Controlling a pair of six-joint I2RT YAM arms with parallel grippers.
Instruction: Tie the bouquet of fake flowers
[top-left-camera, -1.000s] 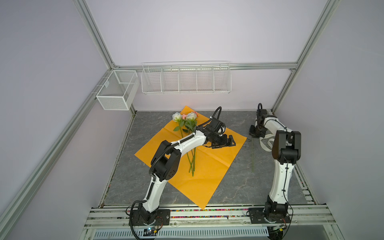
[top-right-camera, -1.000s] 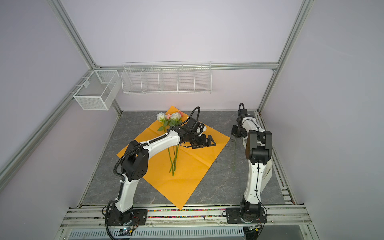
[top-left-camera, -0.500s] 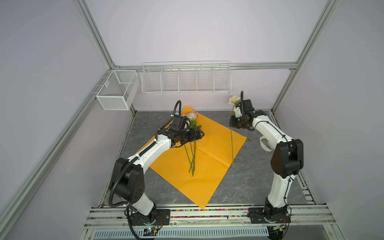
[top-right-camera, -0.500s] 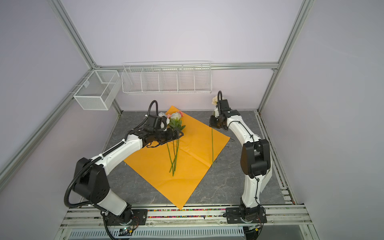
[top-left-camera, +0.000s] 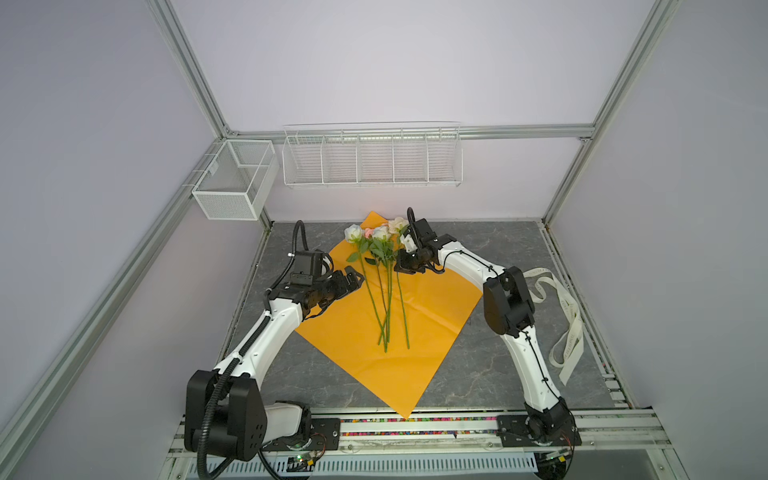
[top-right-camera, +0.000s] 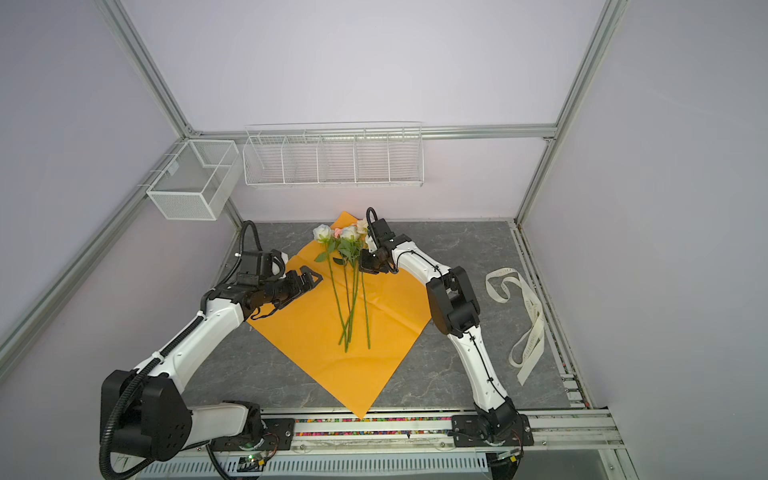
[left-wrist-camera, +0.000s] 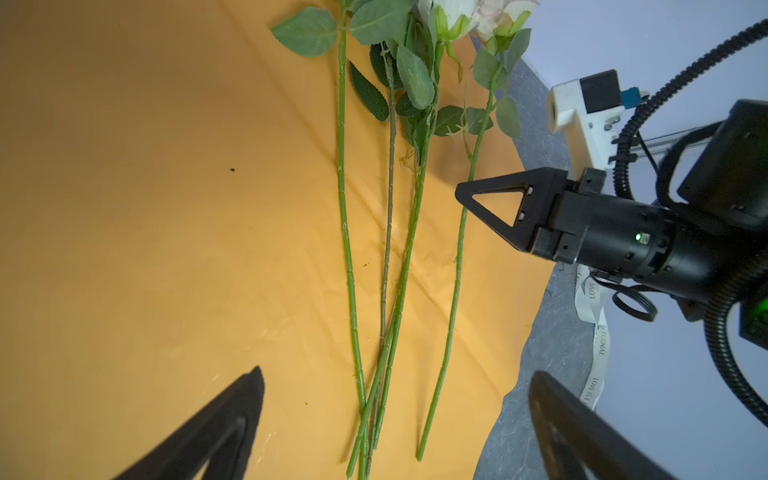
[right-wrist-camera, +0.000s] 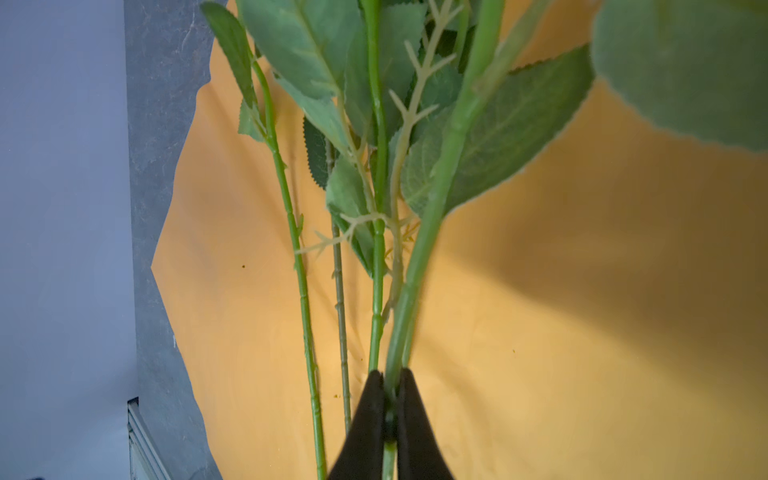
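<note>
On the grey table (top-left-camera: 478, 361), mid-frame, the right gripper (top-left-camera: 405, 266) pinched one stem (right-wrist-camera: 415, 270), apparently laying it beside the bouquet (top-left-camera: 380, 249) on the orange paper (top-left-camera: 436, 307), while the left gripper (top-left-camera: 355, 278) hung wide open.

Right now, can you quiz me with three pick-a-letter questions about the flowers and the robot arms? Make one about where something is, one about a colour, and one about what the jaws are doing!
1. Where does the ribbon lie?
A) hanging from the left arm
B) in a wire basket
C) on the grey table, to the right of the right arm

2. What colour is the paper sheet under the flowers?
A) orange
B) blue
C) green

3. How do the right arm's jaws stand?
A) wide open over bare table
B) shut on one flower stem
C) shut on the ribbon

Answers:
1 C: both top views show it lying on the table, off the paper.
2 A: every view shows the sheet is orange.
3 B: the right wrist view shows the jaws pinched together on a green stem.
</note>
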